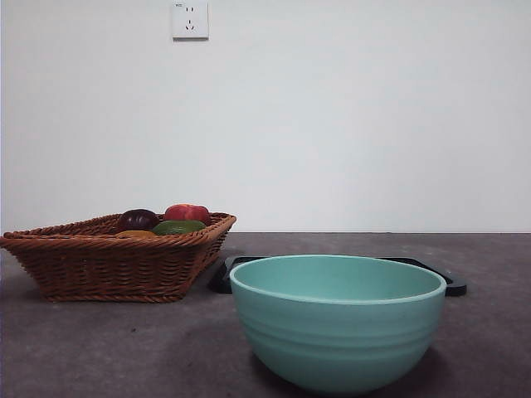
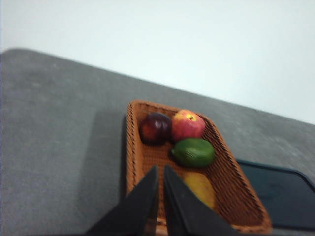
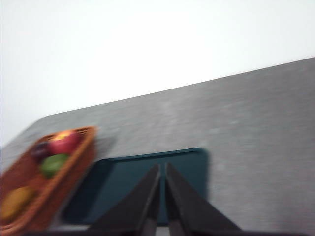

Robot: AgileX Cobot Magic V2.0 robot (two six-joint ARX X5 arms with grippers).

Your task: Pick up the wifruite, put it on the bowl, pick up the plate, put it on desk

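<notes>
The left end effector [image 2: 161, 169] hangs above the near end of the wicker basket [image 2: 236, 206], its two black jaws pressed almost together with only a thin slit between them and nothing held. Just past its tips lies the brownish-orange fruit [image 2: 201, 189], at the near end of the basket floor and close to one long wall. To take it well, my judgement is that the jaws must first spread wider than the fruit, then come down so that they straddle its short width. They should stay clear of the wicker wall and of the green fruit [image 2: 193, 152], which lies just beyond. A light squeeze should do, since the skin looks smooth and the shape tapers, so it may slip out.

The right end effector [image 3: 162, 169] waits over the dark flat tray [image 3: 128, 177], jaws likewise nearly pressed together and empty.

The fruit is a small oval, dull yellow-orange, a little blurred in the wrist view. In the front view only its top shows above the basket rim [image 1: 138, 234]. Farther along the basket are the dark purple fruit [image 2: 155, 128] and the red and yellow one [image 2: 187, 125], side by side.

The mint-green bowl [image 1: 337, 323] stands empty on the counter [image 1: 99, 348], near the camera and to the right of the basket, with the tray behind it.
</notes>
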